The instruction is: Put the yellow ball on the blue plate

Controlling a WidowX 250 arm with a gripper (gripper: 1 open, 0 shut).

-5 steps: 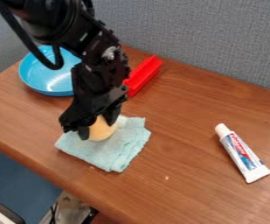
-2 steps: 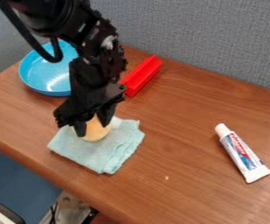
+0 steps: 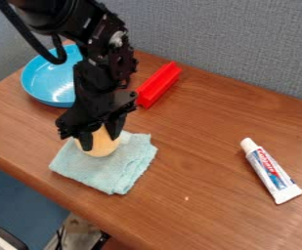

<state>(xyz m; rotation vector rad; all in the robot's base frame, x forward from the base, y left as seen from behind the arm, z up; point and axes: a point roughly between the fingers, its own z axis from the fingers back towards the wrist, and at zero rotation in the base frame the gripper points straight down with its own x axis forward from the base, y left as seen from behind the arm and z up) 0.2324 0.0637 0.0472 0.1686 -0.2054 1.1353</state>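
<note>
One container sits at the far left of the wooden worktop [image 3: 205, 117]: the blue plate [image 3: 42, 86], a shallow cyan dish whose visible part holds nothing, though its right edge is hidden behind the arm. Just right of it, the black robot arm [image 3: 95, 44] reaches down from the upper left and bends so that its gripper [image 3: 99, 137] points steeply downward over a pale teal cloth [image 3: 114, 166] lying near the front edge. The gripper's dark fingers [image 3: 77, 129] are drawn in tight around the yellow ball [image 3: 103, 144], which shows as a yellow-orange lump between and just below them, its lower end at the cloth; whether it rests on the cloth or hangs just clear I cannot tell. The ball is thus in the gripper's hold, near the blue plate but apart from it. Behind the arm, a red block [image 3: 157, 82] lies slantwise. Well apart at the right, a white toothpaste tube [image 3: 270, 168] lies flat on the worktop.
</note>
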